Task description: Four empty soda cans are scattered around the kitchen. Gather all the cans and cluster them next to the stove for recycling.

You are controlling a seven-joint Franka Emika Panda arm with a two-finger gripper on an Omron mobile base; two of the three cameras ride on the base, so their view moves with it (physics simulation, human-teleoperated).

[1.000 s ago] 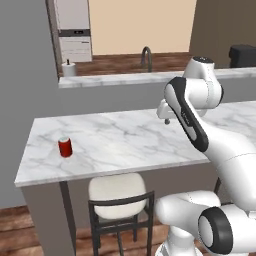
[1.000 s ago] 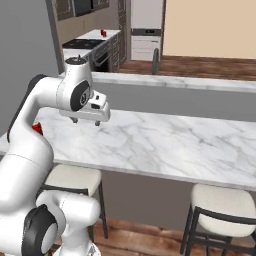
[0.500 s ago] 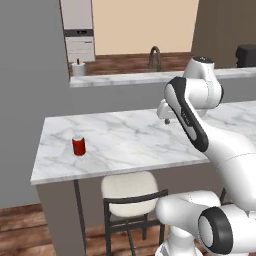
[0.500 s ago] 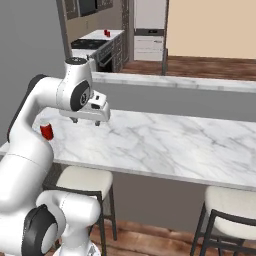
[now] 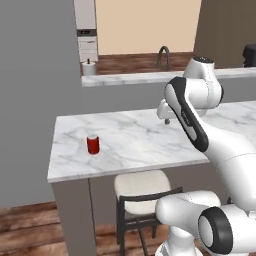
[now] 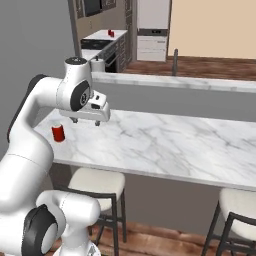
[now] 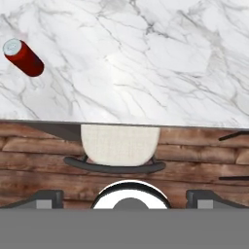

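Can [image 5: 93, 144] stands upright near the left end of the counter [image 5: 135, 145], well clear of the hand [image 6: 86, 120], which hangs spread and empty; likely empty, so light, thin-walled, slick and tippy — pinch mid-body across the diameter, gently.

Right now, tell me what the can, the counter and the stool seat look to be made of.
Can: probably painted metal, glossy red sides with a silvery top.
Counter: looks like polished marble or an imitation, white with grey veins and a soft sheen.
Stool seat: seems padded fabric, cream with a fine weave visible in the hand view, on a thin dark frame, possibly metal.
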